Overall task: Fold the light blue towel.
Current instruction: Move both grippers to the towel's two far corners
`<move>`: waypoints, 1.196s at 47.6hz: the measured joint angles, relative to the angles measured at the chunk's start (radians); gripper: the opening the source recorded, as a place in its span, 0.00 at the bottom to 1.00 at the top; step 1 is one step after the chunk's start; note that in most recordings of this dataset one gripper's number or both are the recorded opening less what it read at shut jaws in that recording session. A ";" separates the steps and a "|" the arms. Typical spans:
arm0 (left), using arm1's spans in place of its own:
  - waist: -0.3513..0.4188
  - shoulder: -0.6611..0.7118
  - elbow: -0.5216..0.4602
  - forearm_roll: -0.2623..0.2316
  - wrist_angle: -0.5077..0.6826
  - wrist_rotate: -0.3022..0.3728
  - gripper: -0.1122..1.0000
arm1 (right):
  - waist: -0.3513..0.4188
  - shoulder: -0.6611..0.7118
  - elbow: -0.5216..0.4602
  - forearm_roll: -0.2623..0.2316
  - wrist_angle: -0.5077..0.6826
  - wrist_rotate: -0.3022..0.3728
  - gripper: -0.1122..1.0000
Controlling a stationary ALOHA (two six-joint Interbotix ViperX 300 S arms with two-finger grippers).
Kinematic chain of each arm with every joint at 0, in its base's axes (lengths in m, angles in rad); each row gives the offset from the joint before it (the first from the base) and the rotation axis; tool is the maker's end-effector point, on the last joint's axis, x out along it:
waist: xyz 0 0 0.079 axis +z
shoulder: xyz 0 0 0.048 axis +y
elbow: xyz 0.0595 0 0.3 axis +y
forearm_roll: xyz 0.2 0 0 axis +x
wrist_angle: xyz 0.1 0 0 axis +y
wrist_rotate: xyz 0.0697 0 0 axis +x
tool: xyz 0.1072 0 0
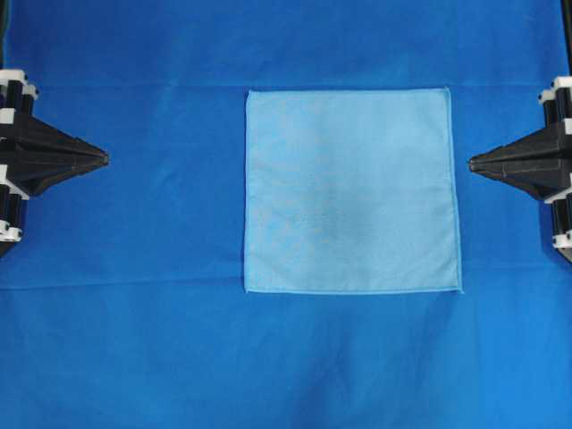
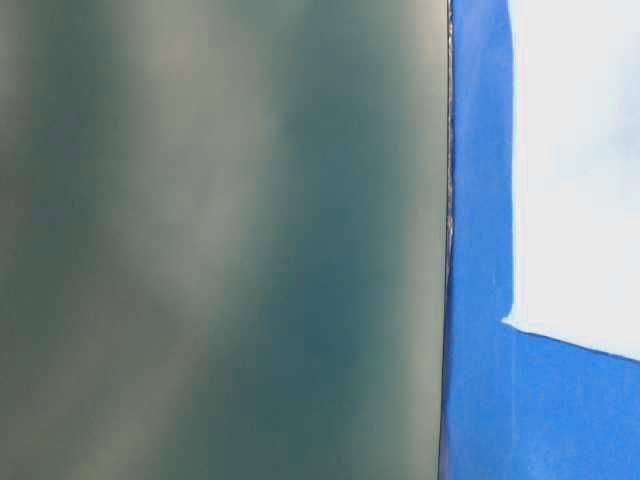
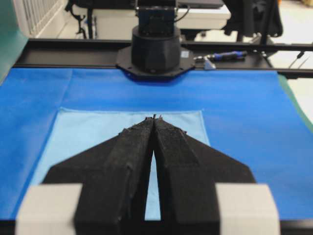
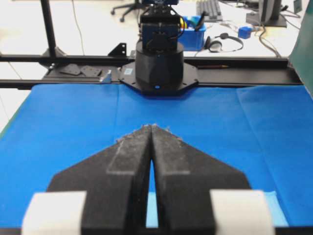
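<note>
Left gripper [image 1: 105, 159] pinched fully closed, nothing held, hovering at left edge of overhead view, well apart from cloth. Right gripper [image 1: 471, 162] likewise closed tight w/ nothing in it, tips pointing inward from right edge, near towel's right hem but not touching. Light blue towel [image 1: 350, 191] spread flat and square on royal-blue table covering [image 1: 134, 340], roughly centred btwn arms, a bit closer to right one; no fold made yet, so task judged at very start. In left wrist view towel lies ahead beyond fingertips; in right wrist view only a sliver of pale cloth visible low behind the fingers. Table-level view mostly blocked by a blurred grey-green surface; just a pale patch on blue at right, prob. the towel. Handling, as judgement: thin microfibre, v. light, limp, no stiffness; will drape and sag once lifted, may cling or drag on covering beneath. Not fragile, not slippery. Best hold prob. at corners or along stitched hem, e.g. two corners of one edge, one per arm, pinching cloth only w/o catching covering underneath. Risk: grabbing both layers, or fold landing skewed. Containers: none visible in workspace; a blue bin in background of right wrist view, contents too small to tell.
</note>
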 measured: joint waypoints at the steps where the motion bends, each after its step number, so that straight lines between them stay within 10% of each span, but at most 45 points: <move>1: 0.002 0.002 0.000 -0.002 0.000 0.002 0.10 | 0.000 0.000 0.000 0.000 0.000 0.000 0.10; 33: 0.232 0.523 -0.158 -0.017 -0.106 0.011 0.12 | -0.434 0.129 -0.020 0.000 0.302 0.011 0.11; 38: 0.273 0.630 -0.204 -0.017 -0.106 0.011 0.33 | -0.497 0.209 -0.020 0.000 0.305 0.005 0.13; 48: 0.341 0.828 -0.301 -0.018 -0.106 0.009 0.84 | -0.603 0.426 -0.032 -0.031 0.305 -0.003 0.63; 57: 0.391 1.009 -0.383 -0.018 -0.107 0.014 0.85 | -0.650 0.621 -0.074 -0.087 0.302 -0.003 0.61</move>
